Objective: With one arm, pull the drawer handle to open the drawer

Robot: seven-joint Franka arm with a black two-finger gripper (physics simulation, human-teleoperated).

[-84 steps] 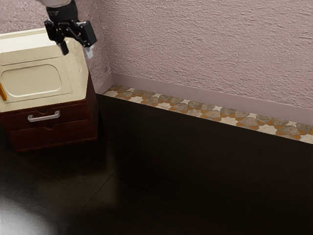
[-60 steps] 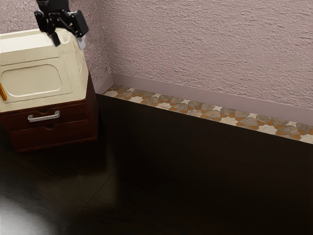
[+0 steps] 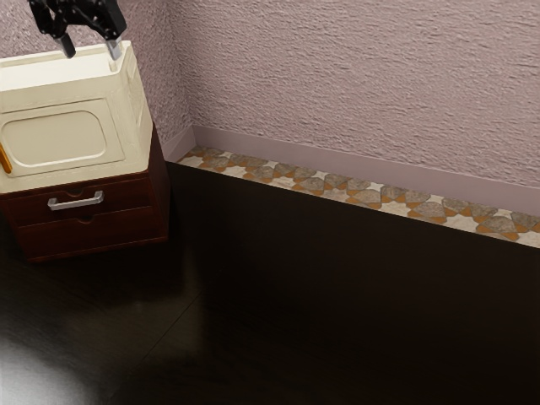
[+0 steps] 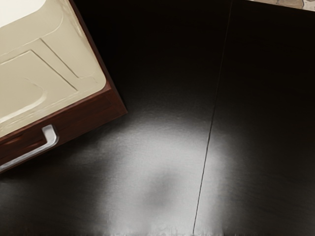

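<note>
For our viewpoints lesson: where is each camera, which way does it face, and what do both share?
Exterior view: at the arm's side, looking down on the cream box, brown cabinet and dark surface; the black jaws, standing apart, show at upper left.
Wrist view: at the arm's end, looking down past the cabinet's corner onto the dark surface.
Shared: box, cabinet, silver handle, dark surface, patterned strip.

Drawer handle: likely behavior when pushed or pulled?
Probably stiff: the handle looks like a metal bar fixed at both ends. Its smooth sheen suggests some slip. The drawer unit might slide; the dark surface underneath looks glossy.
</note>
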